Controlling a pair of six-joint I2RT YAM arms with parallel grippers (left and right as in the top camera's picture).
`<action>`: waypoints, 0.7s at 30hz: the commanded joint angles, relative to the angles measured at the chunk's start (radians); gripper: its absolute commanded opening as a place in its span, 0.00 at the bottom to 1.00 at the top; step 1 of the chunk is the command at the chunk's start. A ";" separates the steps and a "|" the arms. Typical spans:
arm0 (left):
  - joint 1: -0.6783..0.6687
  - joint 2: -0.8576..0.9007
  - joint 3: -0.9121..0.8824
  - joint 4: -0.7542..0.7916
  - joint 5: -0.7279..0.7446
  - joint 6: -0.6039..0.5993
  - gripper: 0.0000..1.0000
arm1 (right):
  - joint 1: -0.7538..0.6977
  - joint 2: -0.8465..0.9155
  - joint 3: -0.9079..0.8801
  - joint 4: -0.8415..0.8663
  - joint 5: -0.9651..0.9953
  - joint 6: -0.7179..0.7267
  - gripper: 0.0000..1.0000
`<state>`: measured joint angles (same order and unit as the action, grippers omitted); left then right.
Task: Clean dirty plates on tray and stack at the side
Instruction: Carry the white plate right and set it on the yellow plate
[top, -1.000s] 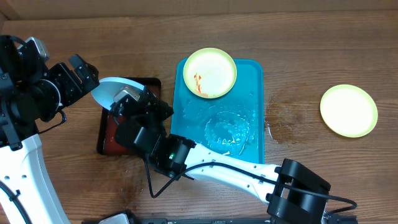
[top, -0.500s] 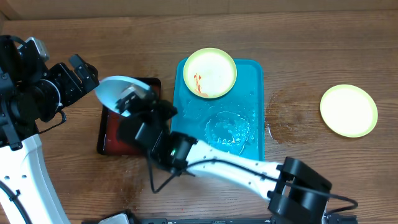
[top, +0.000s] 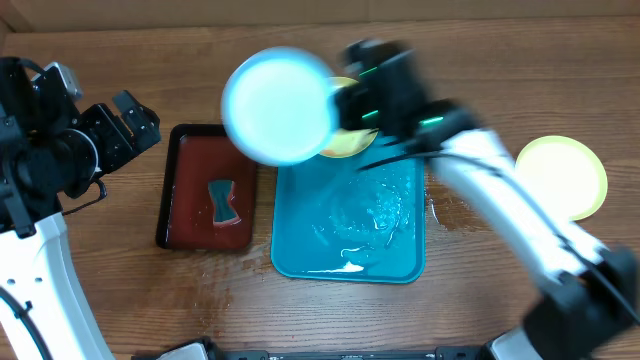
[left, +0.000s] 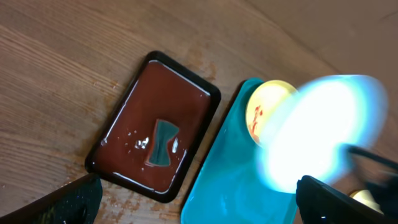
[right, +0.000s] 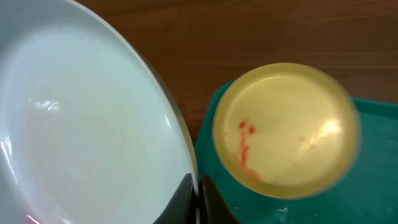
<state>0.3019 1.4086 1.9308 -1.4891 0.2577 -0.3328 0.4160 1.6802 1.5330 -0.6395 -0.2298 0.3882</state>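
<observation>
Wood table (right: 249, 31); wrist view shows right gripper (right: 198, 200) clamping blue plate (right: 81, 124).

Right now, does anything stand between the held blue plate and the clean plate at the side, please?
Nothing visible does; the blue plate is held aloft, and only the dirty plate on the tray lies beneath.

No word, number, label or brand mark can be read anywhere. The light-blue plate (top: 278, 105) (motion-blurred in the overhead and left wrist views) carries none, nor do the sauce-smeared yellow-green plate (right: 286, 130), the turquoise tray (top: 400, 255) or the black-rimmed red-brown tray (top: 190, 180). Green glints on the right arm (top: 500, 190) are too blurred to read as any sign.
</observation>
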 joint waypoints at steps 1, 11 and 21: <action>0.006 0.026 0.007 -0.004 -0.005 0.027 1.00 | -0.210 -0.048 0.026 -0.136 -0.081 0.114 0.04; 0.005 0.057 0.007 -0.006 0.003 0.042 1.00 | -0.815 0.065 0.010 -0.553 0.117 0.056 0.04; 0.005 0.058 0.007 -0.006 0.002 0.061 1.00 | -1.113 0.127 -0.185 -0.490 0.124 0.050 0.09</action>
<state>0.3019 1.4628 1.9308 -1.4967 0.2577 -0.3054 -0.6769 1.8107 1.3804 -1.1427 -0.1047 0.4496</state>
